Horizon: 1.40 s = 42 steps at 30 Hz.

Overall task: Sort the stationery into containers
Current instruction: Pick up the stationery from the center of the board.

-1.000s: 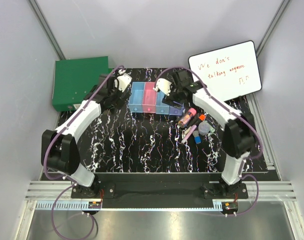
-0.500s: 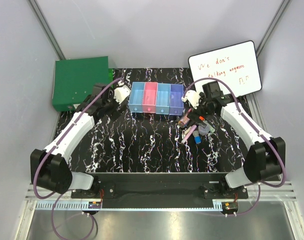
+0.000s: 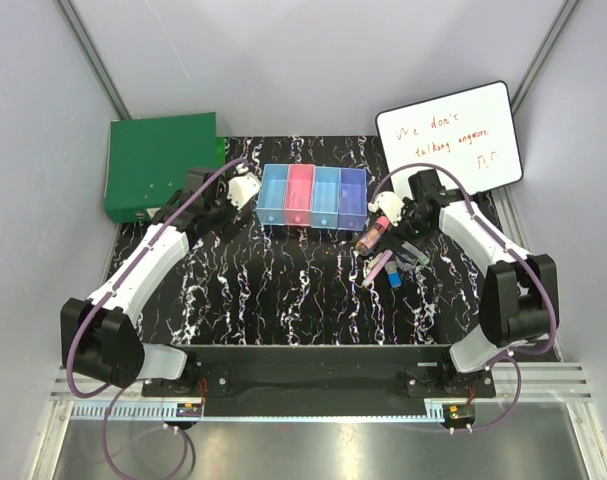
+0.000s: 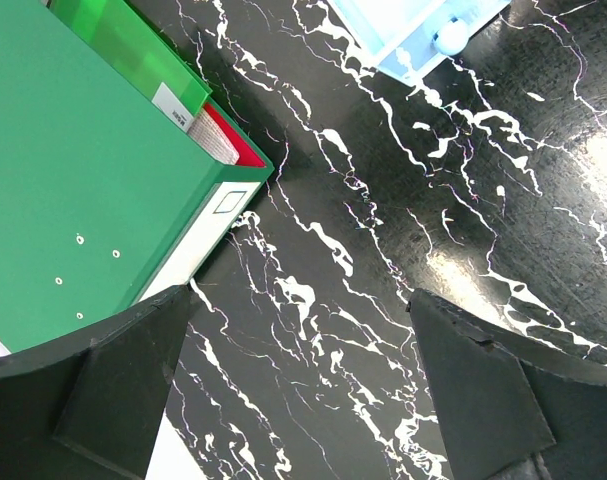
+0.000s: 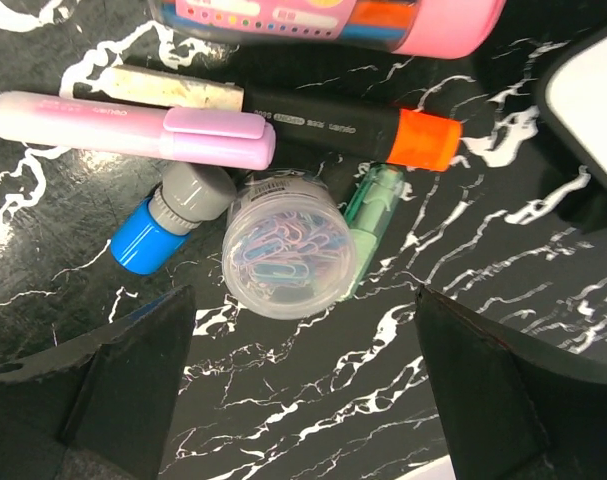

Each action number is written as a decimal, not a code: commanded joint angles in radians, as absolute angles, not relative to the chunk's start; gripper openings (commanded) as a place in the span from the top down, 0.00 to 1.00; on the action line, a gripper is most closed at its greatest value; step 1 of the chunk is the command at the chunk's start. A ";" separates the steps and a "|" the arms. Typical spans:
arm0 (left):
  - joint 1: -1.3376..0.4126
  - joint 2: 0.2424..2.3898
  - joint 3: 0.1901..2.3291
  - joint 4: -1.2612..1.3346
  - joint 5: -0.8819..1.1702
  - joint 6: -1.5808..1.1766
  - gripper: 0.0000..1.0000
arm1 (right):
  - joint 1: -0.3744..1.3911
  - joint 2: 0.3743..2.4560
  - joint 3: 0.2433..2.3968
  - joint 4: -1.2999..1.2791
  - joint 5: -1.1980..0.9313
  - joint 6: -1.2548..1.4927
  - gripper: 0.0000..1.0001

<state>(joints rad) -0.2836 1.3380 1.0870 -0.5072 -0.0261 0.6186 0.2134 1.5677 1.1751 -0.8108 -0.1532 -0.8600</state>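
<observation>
The containers (image 3: 313, 198), a row of light blue, pink, light blue and purple bins, stand at the back middle of the mat. The stationery (image 3: 388, 255) lies in a pile to their right. Directly above that pile hangs my right gripper (image 3: 395, 213), open (image 5: 305, 335) and empty. Below it I see a round clear tub of paper clips (image 5: 288, 245), a pink marker (image 5: 133, 135), an orange-capped marker (image 5: 423, 138), a green stick (image 5: 375, 205), a small blue piece (image 5: 143, 240) and a pink-capped tube (image 5: 403, 20). My left gripper (image 3: 240, 193) hovers open (image 4: 301, 335) over bare mat left of the bins (image 4: 408, 30).
A large flat green box (image 3: 158, 165) sits at the back left, its corner (image 4: 233, 190) close to my left fingers. A white writing board (image 3: 448, 140) with red handwriting leans at the back right, just behind the right arm.
My right arm has swung from above the bins to over the stationery pile, and its jaws have spread wider. The left arm's elbow has dropped back while its gripper barely moved.
</observation>
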 commanded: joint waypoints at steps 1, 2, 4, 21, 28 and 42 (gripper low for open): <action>-0.290 1.328 1.129 -0.489 -0.040 0.624 0.01 | 0.192 1.606 1.169 -0.805 -0.189 -0.896 0.02; -0.291 1.327 1.127 -0.489 -0.038 0.624 0.01 | 0.189 1.623 1.173 -0.804 -0.192 -0.897 0.02; -0.295 1.322 1.120 -0.489 -0.038 0.621 0.01 | 0.186 1.638 1.183 -0.804 -0.204 -0.897 0.02; -0.299 1.347 1.135 -0.489 -0.048 0.618 0.01 | 0.186 1.683 1.143 -0.779 -0.216 -0.900 0.16; -0.299 1.342 1.127 -0.486 -0.046 0.614 0.01 | 0.186 1.683 1.124 -0.758 -0.198 -0.899 0.37; -0.299 1.330 1.115 -0.482 -0.026 0.600 0.01 | 0.186 1.582 1.212 -0.840 -0.190 -0.839 0.63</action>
